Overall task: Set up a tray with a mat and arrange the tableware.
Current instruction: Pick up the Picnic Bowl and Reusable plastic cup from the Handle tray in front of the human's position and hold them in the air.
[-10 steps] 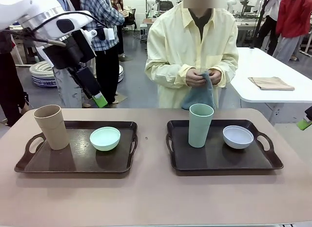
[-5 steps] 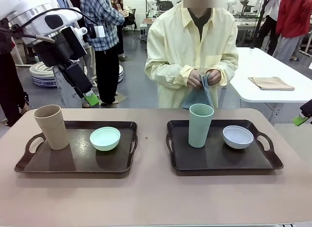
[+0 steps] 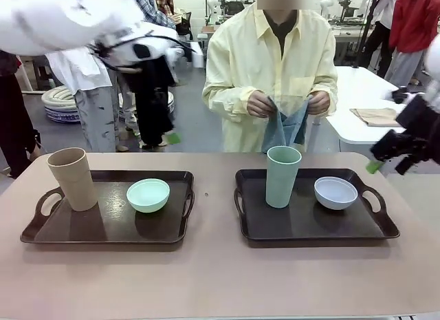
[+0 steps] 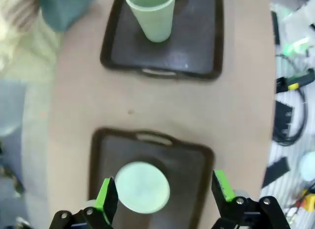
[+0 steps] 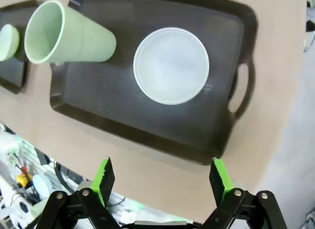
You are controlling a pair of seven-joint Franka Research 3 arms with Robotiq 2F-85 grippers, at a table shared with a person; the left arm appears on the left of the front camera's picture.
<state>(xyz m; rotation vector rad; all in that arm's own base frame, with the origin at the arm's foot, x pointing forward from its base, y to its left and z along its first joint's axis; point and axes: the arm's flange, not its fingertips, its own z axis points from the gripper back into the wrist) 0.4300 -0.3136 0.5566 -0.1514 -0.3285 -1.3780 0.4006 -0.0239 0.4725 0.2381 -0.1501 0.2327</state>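
Two trays [image 3: 103, 227] on the table [image 3: 213, 279] each carry a tumbler [image 3: 72, 179] and bowl [image 3: 148, 195], matless; the person [image 3: 271, 65] holds a blue cloth [image 3: 285, 127], likely the mat. My left pincer [image 4: 162, 185] and right pincer [image 5: 162, 176] hover spread, empty.

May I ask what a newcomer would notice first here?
Two dark trays lie side by side: the left tray holds a tan tumbler and mint bowl, the right tray a pale green tumbler and whitish bowl. Across the table, a person holds a blue-grey cloth.
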